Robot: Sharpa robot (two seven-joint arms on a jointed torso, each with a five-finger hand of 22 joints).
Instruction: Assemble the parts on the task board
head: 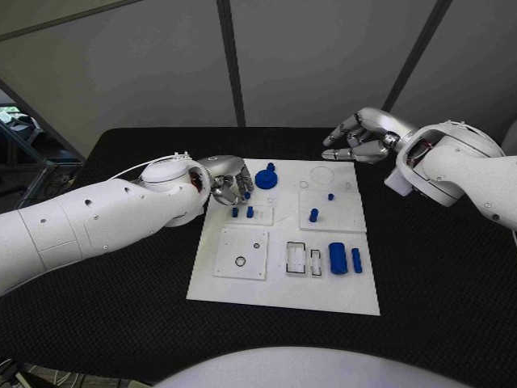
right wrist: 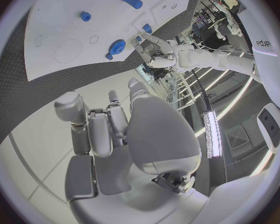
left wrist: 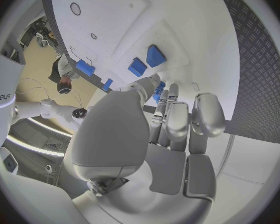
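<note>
Left hand point(head: 227, 182) of mine hangs over the far left corner of the task board point(head: 284, 293), its fingers curled downward just beside the round blue disc part point(head: 266, 179) that lies there. From the head view I cannot tell whether those fingers touch the disc or anything else. In the left wrist view my fingers point(left wrist: 177, 122) lie close together and point toward the board, with a small blue peg showing between thumb and fingertips, but whether this hand holds it I cannot tell.

Right hand point(head: 361, 136) hovers beyond the far right corner of the board, above the black table point(head: 456, 275), well apart from every part. Its fingers are drawn in toward the palm and nothing sits in them; the right wrist view shows the fingers point(right wrist: 93, 127) bunched and bare.

On the board, two short blue pegs point(head: 242, 212) stand side by side on a raised white tile near my left hand. Another blue peg point(head: 313, 215) stands on the tile to their right, with a tiny blue stud point(head: 329, 196) just behind it. Nearer to me, a thick blue cylinder point(head: 338, 258) and a thinner blue bar point(head: 356, 259) lie beside two dark-edged rectangular slots point(head: 296, 256). A white tile with a small ring hole point(head: 240, 261) sits on the near left of the board.
</note>
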